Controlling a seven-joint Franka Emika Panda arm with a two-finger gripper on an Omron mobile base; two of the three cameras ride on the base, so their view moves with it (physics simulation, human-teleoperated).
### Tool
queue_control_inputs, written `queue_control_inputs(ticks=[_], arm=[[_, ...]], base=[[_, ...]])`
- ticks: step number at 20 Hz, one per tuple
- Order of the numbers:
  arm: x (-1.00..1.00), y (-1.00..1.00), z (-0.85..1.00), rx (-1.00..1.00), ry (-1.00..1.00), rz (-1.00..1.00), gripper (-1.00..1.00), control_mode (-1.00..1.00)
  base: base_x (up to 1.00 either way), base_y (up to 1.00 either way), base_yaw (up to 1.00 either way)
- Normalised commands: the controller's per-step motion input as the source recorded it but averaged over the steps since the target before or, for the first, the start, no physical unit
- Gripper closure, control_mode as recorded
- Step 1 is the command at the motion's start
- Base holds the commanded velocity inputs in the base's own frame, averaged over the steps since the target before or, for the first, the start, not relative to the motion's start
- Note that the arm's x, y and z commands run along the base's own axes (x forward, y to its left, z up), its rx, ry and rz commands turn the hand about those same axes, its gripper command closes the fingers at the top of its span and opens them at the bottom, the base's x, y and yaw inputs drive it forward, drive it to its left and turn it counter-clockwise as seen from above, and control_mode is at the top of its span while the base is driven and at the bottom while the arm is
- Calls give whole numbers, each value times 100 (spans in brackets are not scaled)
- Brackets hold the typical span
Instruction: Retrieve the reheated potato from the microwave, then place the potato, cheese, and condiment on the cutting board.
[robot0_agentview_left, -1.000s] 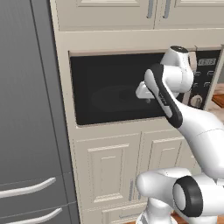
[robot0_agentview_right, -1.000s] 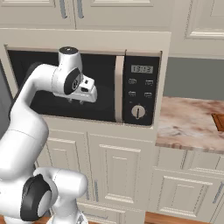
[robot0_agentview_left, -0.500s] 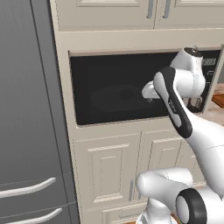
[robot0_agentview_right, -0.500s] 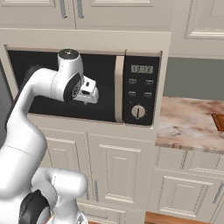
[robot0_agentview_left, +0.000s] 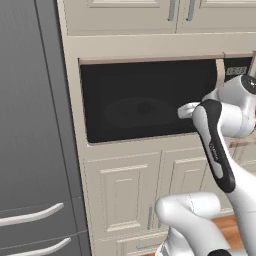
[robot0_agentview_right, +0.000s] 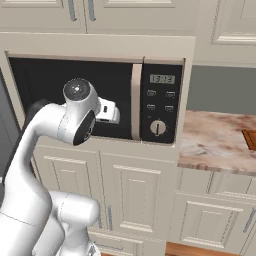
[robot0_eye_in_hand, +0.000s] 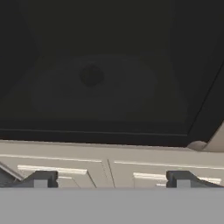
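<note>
The microwave (robot0_agentview_left: 145, 100) is built into the beige cabinets, and its dark glass door (robot0_agentview_right: 65, 85) looks closed, with a beige handle (robot0_agentview_right: 135, 100) on its right side. Through the glass I make out a dim round lump (robot0_eye_in_hand: 91, 75) on the turntable, perhaps the potato. My gripper (robot0_eye_in_hand: 111, 179) hovers just in front of the door's lower right part (robot0_agentview_left: 182, 111), open and holding nothing. A corner of the reddish-brown cutting board (robot0_agentview_right: 250, 139) shows at the far right on the marble counter (robot0_agentview_right: 215, 140). The cheese and the condiment are out of view.
The black control panel (robot0_agentview_right: 161, 105) with display, buttons and knob sits right of the door. A tall grey fridge (robot0_agentview_left: 30, 125) stands to the left. Cabinet doors (robot0_agentview_left: 125, 200) lie below the microwave and more cabinets (robot0_agentview_right: 80, 10) above it.
The gripper's fingers have stayed open. The hand has shifted a little right and down across the front of the door.
</note>
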Motion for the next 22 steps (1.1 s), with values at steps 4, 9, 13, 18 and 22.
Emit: queue_control_inputs(ticks=[4,9,13,18,22], arm=[[-10,-48,14,-16,-2,0,-100,-100],[-10,-56,21,-11,0,0,-100,-100],[-8,-57,19,-4,0,-3,-100,-100],[12,-42,21,0,7,-12,-100,-100],[48,-8,12,11,0,-4,-100,-100]], base=[[0,0,0],[0,0,0],[0,0,0],[0,0,0],[0,0,0]])
